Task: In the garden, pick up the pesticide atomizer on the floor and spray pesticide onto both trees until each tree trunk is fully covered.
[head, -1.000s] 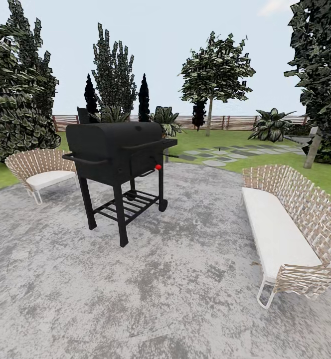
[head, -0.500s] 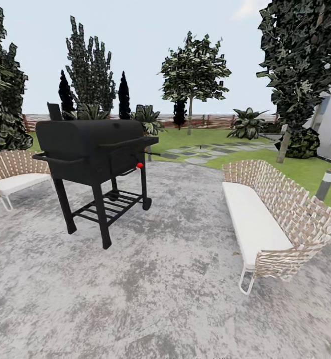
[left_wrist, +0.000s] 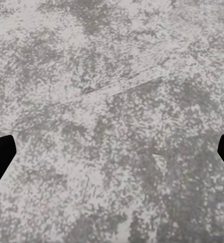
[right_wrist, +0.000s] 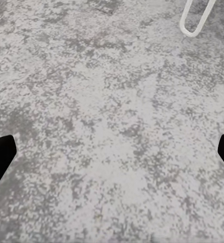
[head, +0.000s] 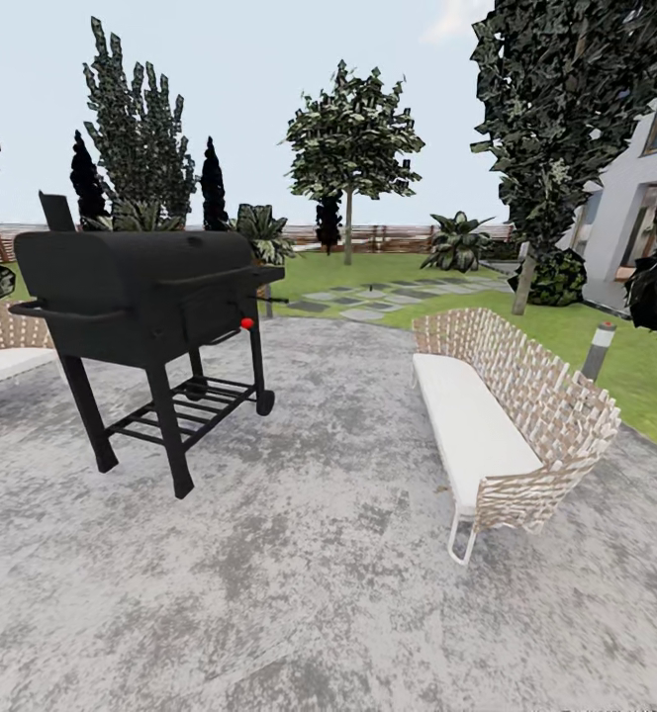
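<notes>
The pesticide atomizer is out of view. Across the garden lawn (head: 437, 307), a leafy tree (head: 353, 138) stands at the back centre on a bare trunk (head: 348, 242). A taller dark-crowned tree (head: 566, 99) rises at the right, its leaning trunk (head: 523, 282) meeting the grass. My left gripper (left_wrist: 113, 154) hangs open over bare mottled grey paving, its black fingertips (left_wrist: 0, 157) wide apart. My right gripper (right_wrist: 112, 154) is open too, above the same paving, with a white bench leg (right_wrist: 195, 20) a little ahead of it.
A black barbecue grill (head: 145, 297) stands on the patio at the left. A woven bench (head: 497, 405) with a white cushion sits at the right, another bench (head: 2, 341) at the far left. A lamp post (head: 596, 351), house wall (head: 625, 218), stepping stones (head: 368, 302) and slat fence (head: 398, 237) lie beyond.
The camera has swung to the right: grill, benches and trees all sit further left in the picture, and the house wall and lamp post have come into view.
</notes>
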